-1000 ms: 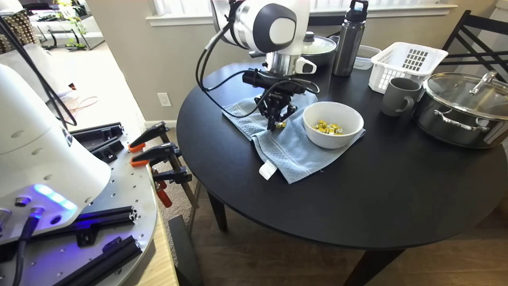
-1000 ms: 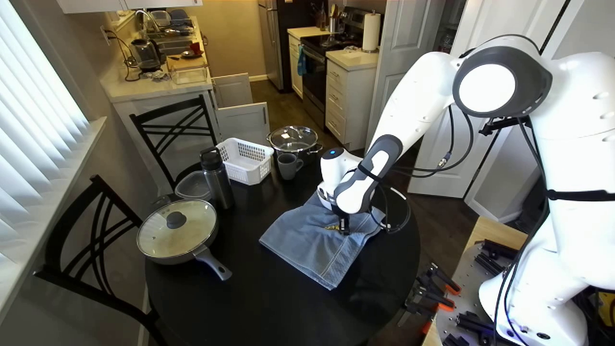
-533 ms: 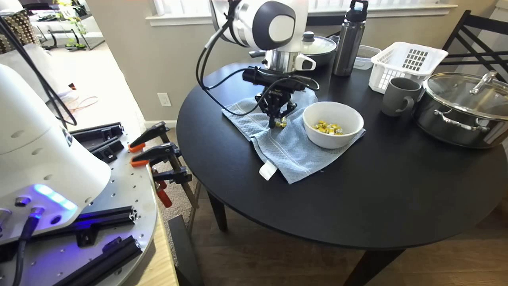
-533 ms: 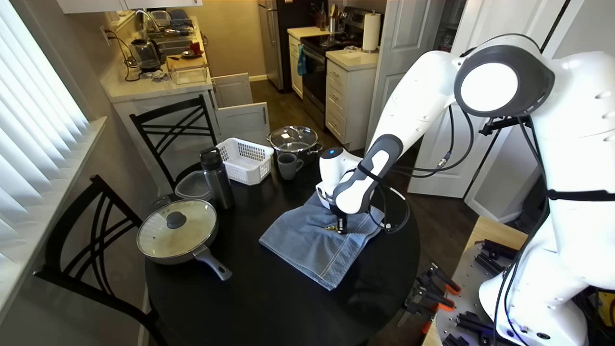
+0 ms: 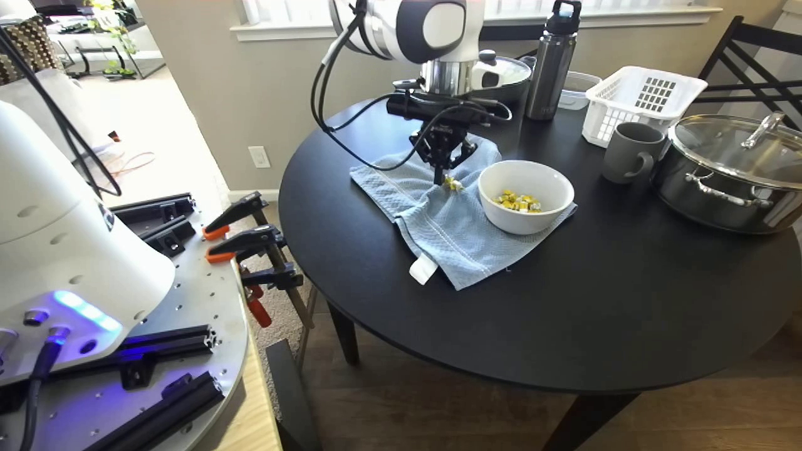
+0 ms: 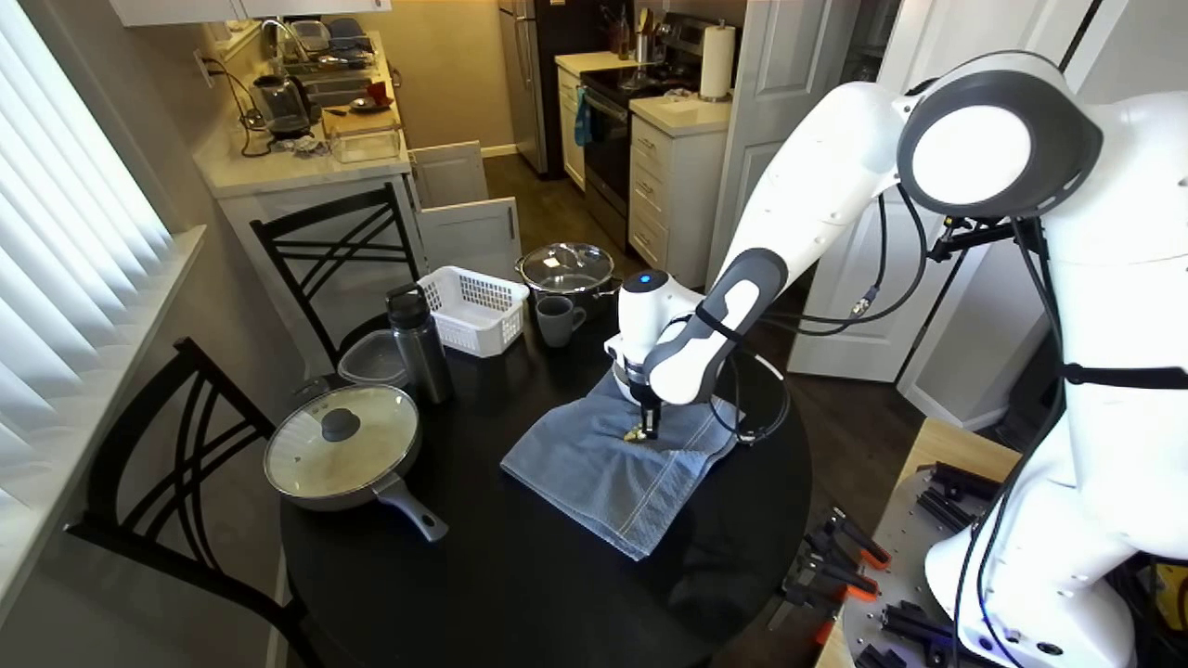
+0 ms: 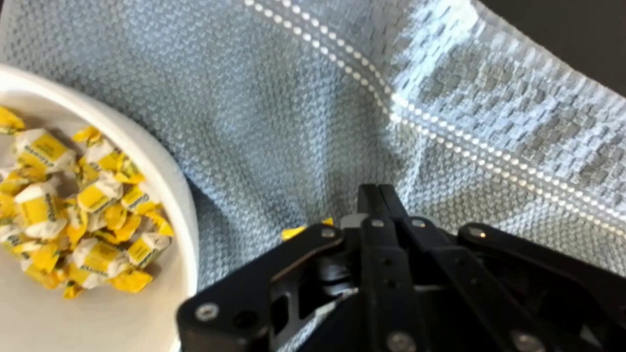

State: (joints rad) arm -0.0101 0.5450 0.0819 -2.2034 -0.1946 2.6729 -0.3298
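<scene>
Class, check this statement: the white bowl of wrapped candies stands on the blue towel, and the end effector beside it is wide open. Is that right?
No: the wrist view shows the end effector shut, not wide open. It is beside the white bowl of wrapped candies, which does stand on the blue towel.

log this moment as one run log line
gripper: shut, whether anything in grip unclear | candy: close by the fingertips in view, contact unclear | bowl: on towel, candies inside | mug: near pot
</scene>
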